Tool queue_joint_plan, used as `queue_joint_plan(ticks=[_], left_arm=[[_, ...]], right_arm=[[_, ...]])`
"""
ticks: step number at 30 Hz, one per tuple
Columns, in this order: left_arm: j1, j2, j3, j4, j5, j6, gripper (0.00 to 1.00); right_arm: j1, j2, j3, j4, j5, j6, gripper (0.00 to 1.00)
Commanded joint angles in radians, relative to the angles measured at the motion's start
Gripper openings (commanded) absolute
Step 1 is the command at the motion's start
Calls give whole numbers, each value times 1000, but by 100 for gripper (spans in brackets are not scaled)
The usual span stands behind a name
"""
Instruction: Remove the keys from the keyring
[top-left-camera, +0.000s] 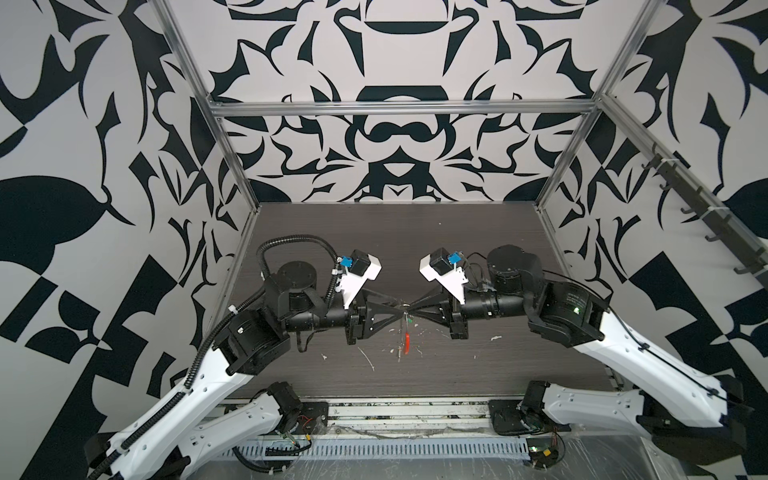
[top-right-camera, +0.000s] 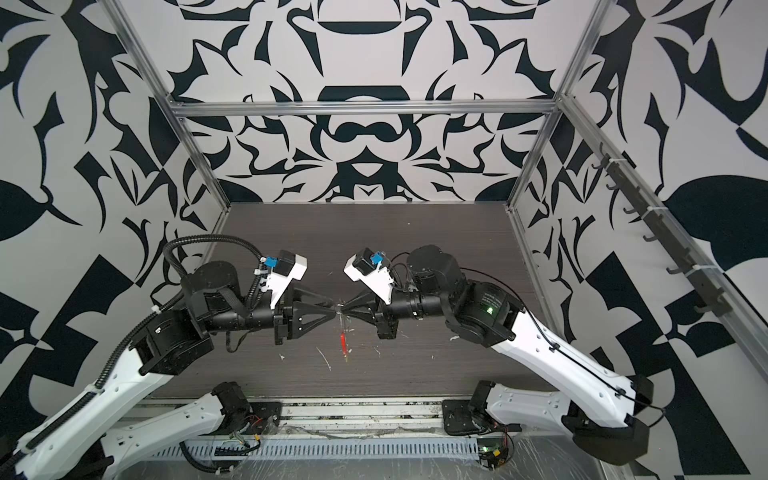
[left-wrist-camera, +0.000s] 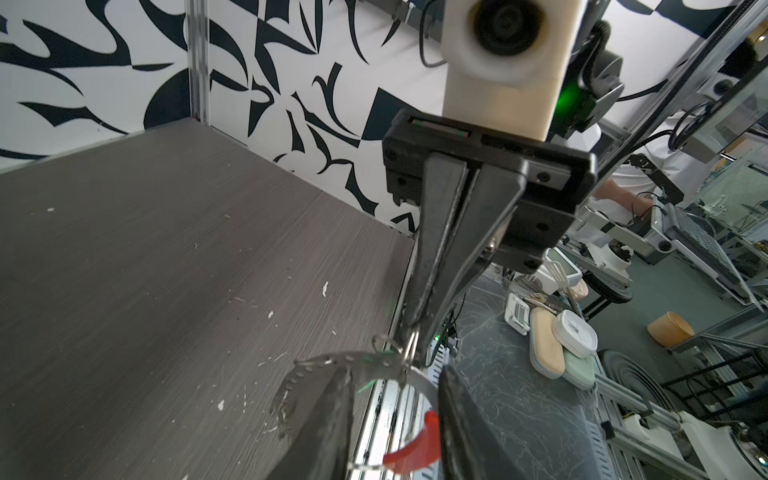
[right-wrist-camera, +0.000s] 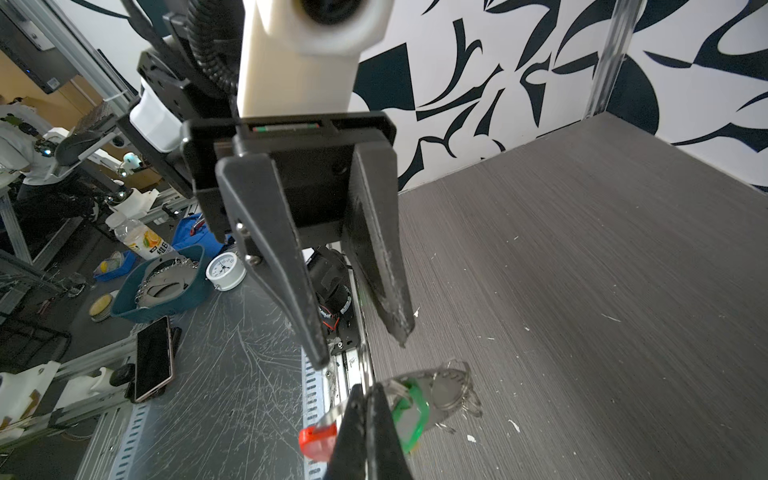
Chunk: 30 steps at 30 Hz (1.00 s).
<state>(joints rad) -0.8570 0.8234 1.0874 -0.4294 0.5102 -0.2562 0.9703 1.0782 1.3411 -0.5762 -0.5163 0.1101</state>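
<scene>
Keyring (top-left-camera: 407, 341) (red sleeve (right-wrist-camera: 318, 442), green tag (right-wrist-camera: 409, 419)) hangs pinched in right jaws; left jaws spread

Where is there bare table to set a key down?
Far half of the table, up to the back wall, is bare. Near strip holds only white flecks. Crowded at centre, where left pincer and right pincer meet at the keyring.

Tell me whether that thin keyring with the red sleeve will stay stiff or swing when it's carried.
The keyring probably keeps its hoop shape: it looks like thin metal wire. Pinched only by the right gripper, it likely pivots and swings easily. The green-tagged key seems to hang loose on it, so it may slide along.
</scene>
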Motion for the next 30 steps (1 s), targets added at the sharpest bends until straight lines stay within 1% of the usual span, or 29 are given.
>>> queue_joint_plan(ticks=[1, 7, 13, 21, 23, 25, 26, 29, 30], left_arm=[[1, 1, 42, -58, 35, 29, 34], [1, 29, 63, -75, 41, 38, 32], [1, 45, 75, -88, 57, 46, 21], [1, 43, 69, -88, 51, 47, 18], [1, 42, 63, -78, 49, 47, 14], [1, 39, 51, -55, 40, 44, 3], [1, 36, 45, -41, 34, 42, 0], [1, 10, 5, 26, 12, 30, 0], [1, -6, -10, 49, 10, 29, 0]], right_arm=[[-4, 1, 53, -12, -36, -16, 0], [-5, 25, 73, -25, -48, -16, 0], [-8, 36, 82, -31, -42, -16, 0], [-9, 47, 91, -20, -40, -5, 0], [-9, 52, 91, -11, -46, 3, 0], [-10, 60, 90, -4, -50, 14, 0], [-9, 63, 90, -1, -52, 17, 0], [-10, 62, 84, 21, -51, 28, 0], [-9, 55, 79, 29, -36, 28, 2]])
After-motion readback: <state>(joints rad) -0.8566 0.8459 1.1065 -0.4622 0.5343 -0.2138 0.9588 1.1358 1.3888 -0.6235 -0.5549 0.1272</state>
